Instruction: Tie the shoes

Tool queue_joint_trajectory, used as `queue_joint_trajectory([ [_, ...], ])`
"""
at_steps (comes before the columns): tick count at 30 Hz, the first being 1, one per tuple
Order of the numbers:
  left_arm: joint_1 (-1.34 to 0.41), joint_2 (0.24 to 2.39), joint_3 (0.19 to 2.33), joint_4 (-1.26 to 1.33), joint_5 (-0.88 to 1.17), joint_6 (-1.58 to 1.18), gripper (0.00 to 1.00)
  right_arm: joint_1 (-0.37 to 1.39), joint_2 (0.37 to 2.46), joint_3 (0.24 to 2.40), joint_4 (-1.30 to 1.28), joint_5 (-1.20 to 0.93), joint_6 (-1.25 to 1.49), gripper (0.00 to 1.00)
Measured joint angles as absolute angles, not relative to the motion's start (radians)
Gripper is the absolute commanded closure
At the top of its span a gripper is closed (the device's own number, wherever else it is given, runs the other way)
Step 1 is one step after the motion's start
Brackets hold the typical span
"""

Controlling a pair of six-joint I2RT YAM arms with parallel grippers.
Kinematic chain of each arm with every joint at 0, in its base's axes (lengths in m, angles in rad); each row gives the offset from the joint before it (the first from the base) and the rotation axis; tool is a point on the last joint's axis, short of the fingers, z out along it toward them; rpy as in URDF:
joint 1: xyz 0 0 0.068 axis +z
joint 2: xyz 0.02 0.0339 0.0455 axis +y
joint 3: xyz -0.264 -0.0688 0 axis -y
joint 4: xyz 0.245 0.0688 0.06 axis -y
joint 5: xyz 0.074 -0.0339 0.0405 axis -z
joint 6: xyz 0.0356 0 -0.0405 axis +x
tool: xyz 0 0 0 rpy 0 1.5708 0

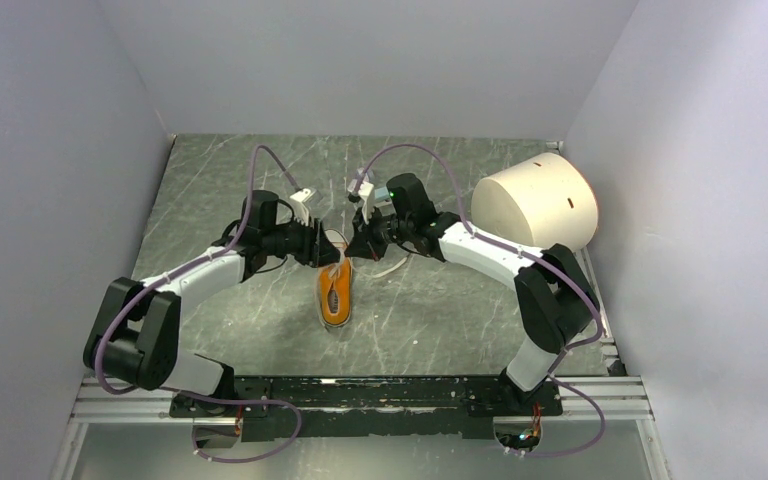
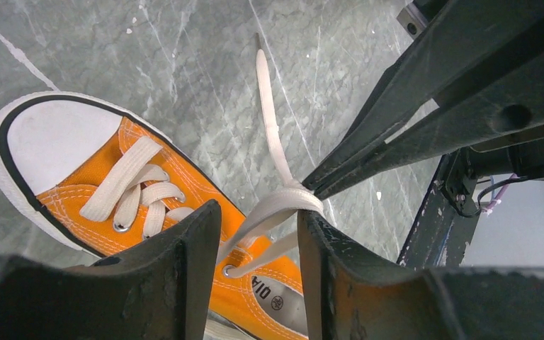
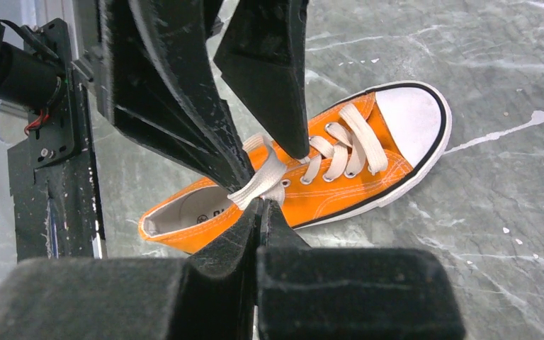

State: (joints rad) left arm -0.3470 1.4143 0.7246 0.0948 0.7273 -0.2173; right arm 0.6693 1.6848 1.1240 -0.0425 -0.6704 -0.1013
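orange low-top sneaker [image 1: 335, 297] sits upright on its sole on the grey marbled table [image 1: 440, 310], white toe cap pointing away from the arm bases

Both arms meet right above the sneaker's laced front. The left pincer [image 2: 256, 211] comes in from the sneaker's left side with its fingers [image 2: 177, 269] clearly apart. Cream-white laces [image 2: 269, 120] rise from an eyelet through that gap, and I can't tell if they touch either finger.

The right pincer [image 3: 262, 207] comes in from the sneaker's right side, fingers closed tight together, pinching a flat fold of lace just above the tongue. The lace is pulled up taut from the sneaker to the pinch point.

One loose lace end runs from the pinch down onto the table beside the sneaker's toe end, lying flat. The rest of the lacing is crossed over the front eyelets

Cream tub [image 1: 535, 200] lies tipped on its side well apart from the sneaker, to its right and farther back, against the wall
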Motion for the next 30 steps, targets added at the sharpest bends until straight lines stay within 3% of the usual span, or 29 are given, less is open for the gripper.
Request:
queue_joint_trajectory([
  [6,-0.349,1.436,0.725,0.113,0.741,-0.217,0.57,0.669,1.691,1.128,-0.042,-0.694,-0.101,1.00],
  [16,-0.348,1.460,0.725,0.155,0.762,-0.224,0.55,0.664,1.704,1.133,-0.045,-0.708,-0.101,1.00],
  [18,-0.348,1.460,0.725,0.155,0.763,-0.224,0.62,0.664,1.704,1.133,-0.045,-0.709,-0.101,1.00],
  [21,-0.350,1.460,0.725,0.163,0.770,-0.226,0.83,0.664,1.704,1.133,-0.043,-0.708,-0.100,1.00],
  [27,-0.356,1.460,0.725,0.179,0.763,-0.224,0.95,0.664,1.704,1.133,-0.043,-0.707,-0.089,1.00],
  [28,-0.356,1.460,0.725,0.179,0.761,-0.224,0.95,0.664,1.704,1.133,-0.043,-0.704,-0.087,0.97],
  [30,-0.356,1.455,0.725,0.178,0.753,-0.223,0.95,0.664,1.704,1.133,-0.047,-0.693,-0.082,0.80],
])
